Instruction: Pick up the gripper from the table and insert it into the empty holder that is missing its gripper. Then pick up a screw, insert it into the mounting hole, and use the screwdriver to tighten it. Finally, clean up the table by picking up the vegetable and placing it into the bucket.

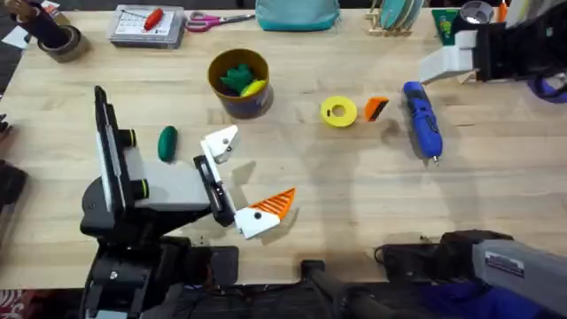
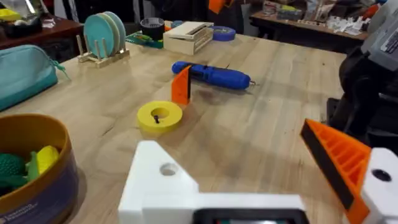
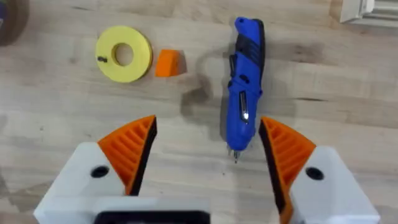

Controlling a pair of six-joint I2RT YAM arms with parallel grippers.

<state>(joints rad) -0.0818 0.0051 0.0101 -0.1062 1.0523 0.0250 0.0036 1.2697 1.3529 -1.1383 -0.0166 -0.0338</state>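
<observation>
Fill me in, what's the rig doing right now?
Nothing is gripped yet. The right gripper hangs open above the blue screwdriver. The small orange gripper wedge lies beside the yellow ring. The left arm's holder is bare white, its other finger orange. The dark green vegetable lies on the table outside the bucket.

Even, bright light is falling from above on the wooden table (image 1: pixel 354 195), and things are casting only soft, short shadows. The screwdriver (image 1: pixel 423 120) is showing small glare spots. In the overhead view the right arm (image 1: pixel 496 261) at the top right is looking blurred. The wrist views are bending slightly at their borders.
</observation>
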